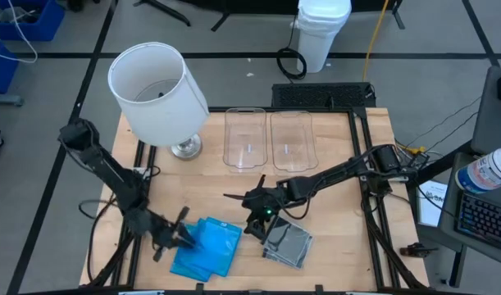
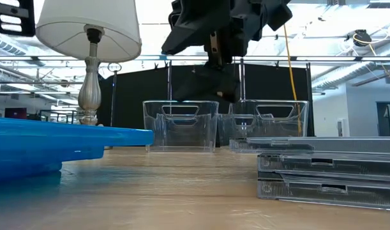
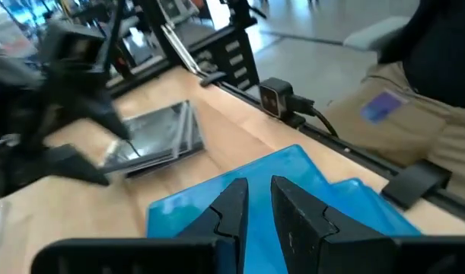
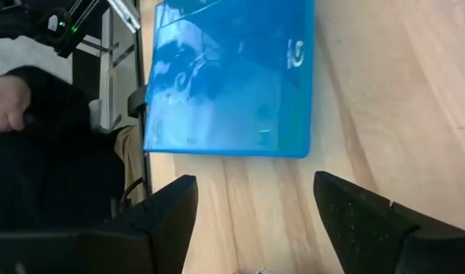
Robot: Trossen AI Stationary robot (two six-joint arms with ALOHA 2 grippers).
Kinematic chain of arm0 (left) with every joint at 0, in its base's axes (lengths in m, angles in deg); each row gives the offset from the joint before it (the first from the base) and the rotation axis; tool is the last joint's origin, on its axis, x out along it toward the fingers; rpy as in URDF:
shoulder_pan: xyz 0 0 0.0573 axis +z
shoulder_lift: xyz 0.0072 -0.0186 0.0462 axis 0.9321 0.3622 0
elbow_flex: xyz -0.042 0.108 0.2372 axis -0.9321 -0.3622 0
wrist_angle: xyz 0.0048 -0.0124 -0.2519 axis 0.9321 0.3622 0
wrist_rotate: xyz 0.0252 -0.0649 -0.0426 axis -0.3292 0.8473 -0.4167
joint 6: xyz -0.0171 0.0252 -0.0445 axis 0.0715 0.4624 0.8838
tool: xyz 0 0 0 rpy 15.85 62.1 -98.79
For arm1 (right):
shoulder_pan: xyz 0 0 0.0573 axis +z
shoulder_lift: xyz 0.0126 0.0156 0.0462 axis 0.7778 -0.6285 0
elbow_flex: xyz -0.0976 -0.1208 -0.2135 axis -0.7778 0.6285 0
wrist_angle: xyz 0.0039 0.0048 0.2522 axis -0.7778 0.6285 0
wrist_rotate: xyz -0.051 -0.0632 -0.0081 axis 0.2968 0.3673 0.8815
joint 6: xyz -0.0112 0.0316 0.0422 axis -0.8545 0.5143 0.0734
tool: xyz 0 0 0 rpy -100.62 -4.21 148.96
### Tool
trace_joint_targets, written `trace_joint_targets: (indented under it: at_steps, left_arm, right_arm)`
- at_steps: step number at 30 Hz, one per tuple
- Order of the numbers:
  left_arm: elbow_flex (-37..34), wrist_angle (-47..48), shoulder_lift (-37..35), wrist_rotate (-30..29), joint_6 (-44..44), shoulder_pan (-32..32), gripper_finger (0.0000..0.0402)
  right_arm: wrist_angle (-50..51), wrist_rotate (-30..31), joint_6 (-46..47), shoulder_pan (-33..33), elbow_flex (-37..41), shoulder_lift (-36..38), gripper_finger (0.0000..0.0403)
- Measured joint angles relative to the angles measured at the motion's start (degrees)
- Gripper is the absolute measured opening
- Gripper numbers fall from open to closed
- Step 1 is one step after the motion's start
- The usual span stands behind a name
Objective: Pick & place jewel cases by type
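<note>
Where wood shows: two bins [image 1: 269, 138], one lamp [image 1: 158, 88].

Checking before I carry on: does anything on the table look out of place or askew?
A table lamp stands at the back left beside the two empty bins, unrelated to sorting. The blue cases and clear cases lie in loose, skewed piles near the front edge. Nothing looks damaged.
</note>
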Motion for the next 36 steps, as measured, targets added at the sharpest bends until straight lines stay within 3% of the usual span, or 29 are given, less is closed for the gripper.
trace_joint_targets:
  at_steps: [7, 13, 19, 36]
  left_arm:
    - [10.0, 6.2, 14.7, 0.0, 7.2, -0.1, 0.0067]
    - [16.8, 11.0, 21.4, 0.0, 8.7, -0.7, 0.0067]
    - [20.7, 19.1, 22.1, -0.8, 12.0, -0.7, 0.0067]
    - [20.7, 24.7, 21.9, -2.4, 16.6, -1.2, 0.0067]
  right_arm:
    - [0.0, 0.3, -1.0, 0.0, 0.0, 0.0, 0.0244]
    - [0.0, 0.5, 1.1, -0.4, 0.0, 0.0, 0.0246]
    - [0.5, 0.4, 3.4, -1.1, 0.0, 0.0, 0.024]
    - [-3.8, 0.3, 8.3, -0.3, -0.1, -6.7, 0.024]
